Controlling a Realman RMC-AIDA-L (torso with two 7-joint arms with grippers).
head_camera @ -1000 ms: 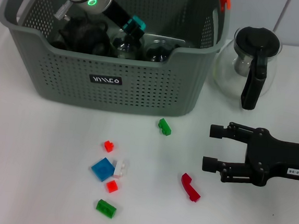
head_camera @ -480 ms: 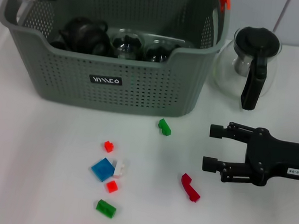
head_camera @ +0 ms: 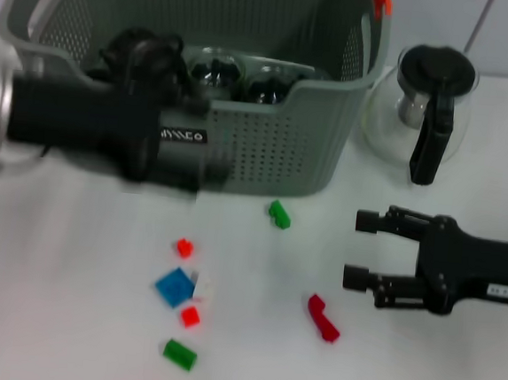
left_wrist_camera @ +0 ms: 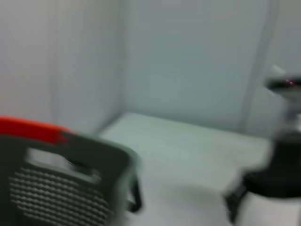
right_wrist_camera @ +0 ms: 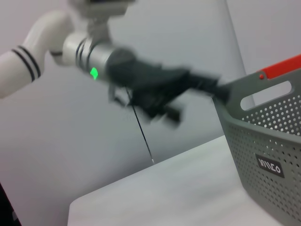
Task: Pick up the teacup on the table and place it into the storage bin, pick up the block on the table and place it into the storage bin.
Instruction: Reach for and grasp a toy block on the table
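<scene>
The grey-green storage bin [head_camera: 267, 147] stands at the back of the table. Clear glass teacups [head_camera: 216, 69] and a dark object [head_camera: 140, 48] lie inside it. My left gripper [head_camera: 181, 159] is a dark blur reaching in from the left across the bin's front wall, above the table. It also shows in the right wrist view [right_wrist_camera: 188, 87], next to the bin's rim [right_wrist_camera: 263, 122]. Small blocks lie on the table: a green one [head_camera: 278, 214], a blue one [head_camera: 174, 287] and a dark red one [head_camera: 323, 318]. My right gripper [head_camera: 356, 249] is open and empty, right of the dark red block.
A glass pot with a black handle [head_camera: 428, 116] stands right of the bin and shows in the left wrist view [left_wrist_camera: 277, 188]. More small red [head_camera: 184, 248], white [head_camera: 202, 283] and green [head_camera: 180, 353] blocks lie near the blue one.
The left arm was over the bin's inside, has lifted, and now sweeps across the bin's front. The right arm and the blocks have not moved.
</scene>
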